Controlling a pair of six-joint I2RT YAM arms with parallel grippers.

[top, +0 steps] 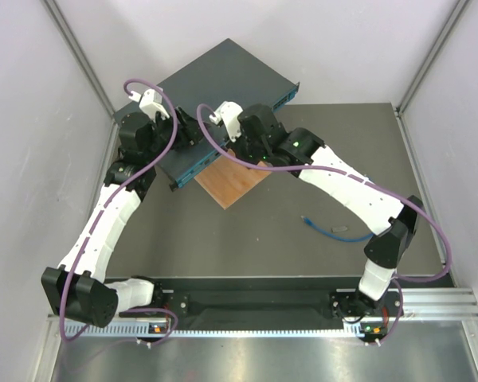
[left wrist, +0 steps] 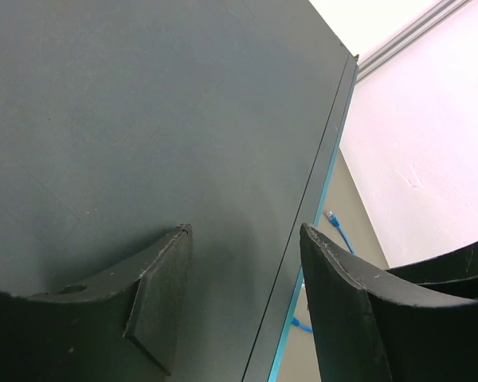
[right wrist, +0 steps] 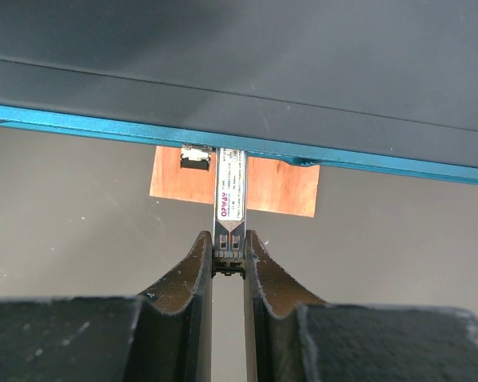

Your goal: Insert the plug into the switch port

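We see plug (top: 307,219) centre-right of top view, well apart from both grippers — R gripper (right wrist: 227,240) clamps a labelled module (right wrist: 229,199) at switch (top: 223,79); L gripper (left wrist: 245,239) gapes.

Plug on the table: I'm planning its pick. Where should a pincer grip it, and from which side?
Probably the plug body just behind its tip, pinched across its width from straight above: it lies flat on the table, apart from the switch, its cable trailing right.

A wooden square (top: 233,187) is seen on the grey table (top: 303,231). A labelled metal module (right wrist: 230,199) is framed against it, a smaller metal piece (right wrist: 195,153) alongside.
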